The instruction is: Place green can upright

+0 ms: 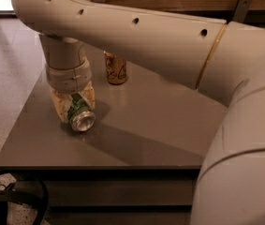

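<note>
The green can has dark green patterned sides and a silver end facing the camera. It is tilted, nearly on its side, just above the grey table at the left. My gripper points down from the cream arm and is shut on the can, one yellowish finger on each side of it.
An orange-brown can with script lettering stands upright at the back of the table, right of the gripper. The big cream arm spans the view from the right. A wooden wall runs behind. Black cables lie on the floor at lower left.
</note>
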`<state>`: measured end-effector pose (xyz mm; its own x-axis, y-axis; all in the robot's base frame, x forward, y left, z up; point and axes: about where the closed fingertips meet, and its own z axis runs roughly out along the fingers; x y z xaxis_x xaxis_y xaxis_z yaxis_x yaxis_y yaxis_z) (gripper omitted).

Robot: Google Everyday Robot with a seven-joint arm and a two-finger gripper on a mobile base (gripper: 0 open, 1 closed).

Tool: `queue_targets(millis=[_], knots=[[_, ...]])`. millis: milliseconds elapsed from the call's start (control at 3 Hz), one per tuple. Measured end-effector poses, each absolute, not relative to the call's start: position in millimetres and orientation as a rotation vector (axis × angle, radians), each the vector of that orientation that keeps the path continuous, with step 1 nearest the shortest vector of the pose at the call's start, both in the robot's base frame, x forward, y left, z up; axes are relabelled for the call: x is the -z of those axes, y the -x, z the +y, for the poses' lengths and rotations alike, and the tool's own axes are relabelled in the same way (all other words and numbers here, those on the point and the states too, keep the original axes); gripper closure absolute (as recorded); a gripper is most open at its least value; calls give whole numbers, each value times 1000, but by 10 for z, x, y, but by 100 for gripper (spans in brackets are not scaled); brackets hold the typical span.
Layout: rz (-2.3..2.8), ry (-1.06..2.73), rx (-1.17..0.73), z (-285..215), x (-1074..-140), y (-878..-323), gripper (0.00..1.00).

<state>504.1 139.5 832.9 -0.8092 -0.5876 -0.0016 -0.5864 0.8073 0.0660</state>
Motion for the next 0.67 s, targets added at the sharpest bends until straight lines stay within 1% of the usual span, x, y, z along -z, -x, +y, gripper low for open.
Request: queue_targets(millis=[333,667], knots=[[-2971,-966,102,1405,-8327,-5044,100],[-3020,-1082,168,1299,-8523,-5094,100]])
